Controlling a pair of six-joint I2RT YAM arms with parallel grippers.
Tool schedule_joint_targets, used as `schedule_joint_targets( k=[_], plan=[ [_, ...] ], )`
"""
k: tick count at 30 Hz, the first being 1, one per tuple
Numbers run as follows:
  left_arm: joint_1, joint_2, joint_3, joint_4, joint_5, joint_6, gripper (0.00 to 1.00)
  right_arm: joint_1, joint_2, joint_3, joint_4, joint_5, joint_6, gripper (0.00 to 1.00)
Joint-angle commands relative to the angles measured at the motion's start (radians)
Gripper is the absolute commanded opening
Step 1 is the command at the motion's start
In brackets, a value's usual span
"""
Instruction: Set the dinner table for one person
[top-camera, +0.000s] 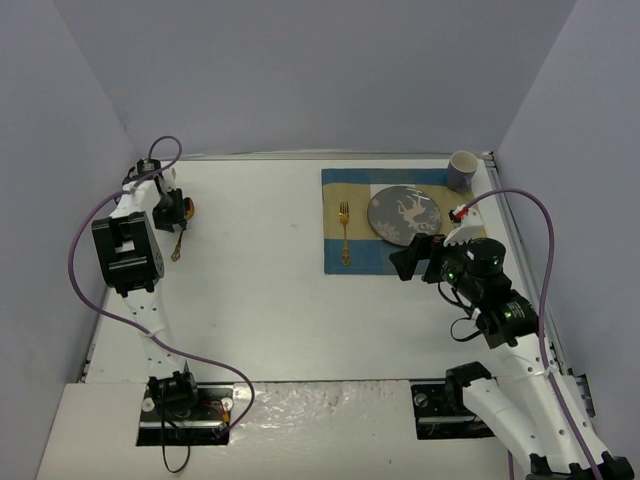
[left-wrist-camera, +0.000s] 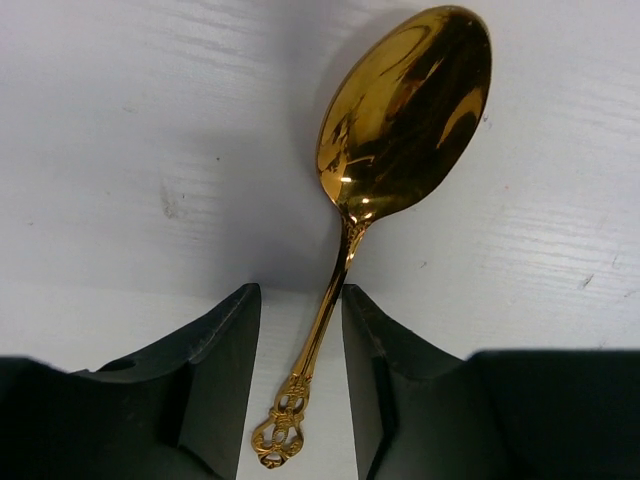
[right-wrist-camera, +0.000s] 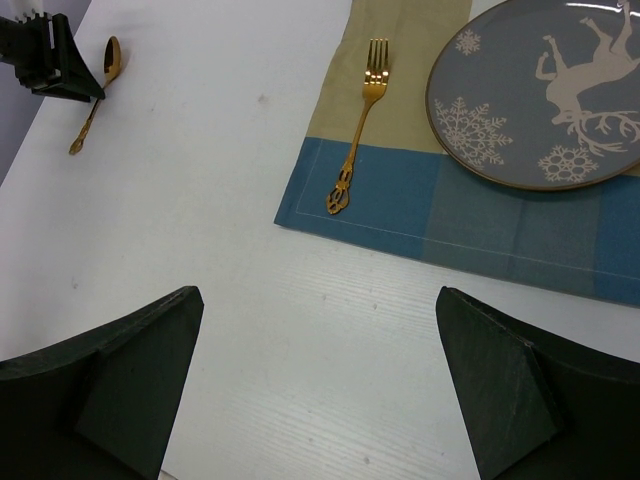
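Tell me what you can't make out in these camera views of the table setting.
Spoon: top view, tiny, partly hidden by the left arm.
Plate: right wrist view, cut off by the top and right edges.
Mug: top view, too small to see inside.
Placemat: top view, near right corner hidden by the right arm.

The spoon (left-wrist-camera: 405, 110) is polished gold metal, mirror-glossy; the fork (right-wrist-camera: 364, 120) looks the same. The placemat (right-wrist-camera: 480, 215) is matt cloth. The plate (right-wrist-camera: 510, 110) is smooth, perhaps ceramic. The white surface (right-wrist-camera: 250, 320) is matt and faintly grained.
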Motion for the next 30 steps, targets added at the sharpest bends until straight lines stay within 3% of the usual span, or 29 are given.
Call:
schedule_joint_targets(
  k=[1,11,18,25,30],
  plan=[
    [-0.011,0.024,0.011,0.023,0.057,-0.009,0.31,0.005,0.019,0.027,0.090,-0.022,0.017,1.00],
    [-0.040,0.053,0.030,0.040,0.066,-0.034,0.21,0.005,0.030,0.012,0.104,-0.035,0.021,1.00],
    [-0.068,0.041,-0.020,0.070,0.073,-0.071,0.00,0.005,0.043,-0.001,0.122,-0.052,0.028,1.00],
    [-0.139,-0.047,-0.099,0.035,0.003,-0.210,0.00,0.005,0.059,-0.027,0.151,-0.074,0.033,1.00],
    [-0.270,-0.183,-0.198,0.031,-0.040,-0.427,0.00,0.020,0.093,-0.068,0.233,-0.110,0.069,1.00]
  ],
)
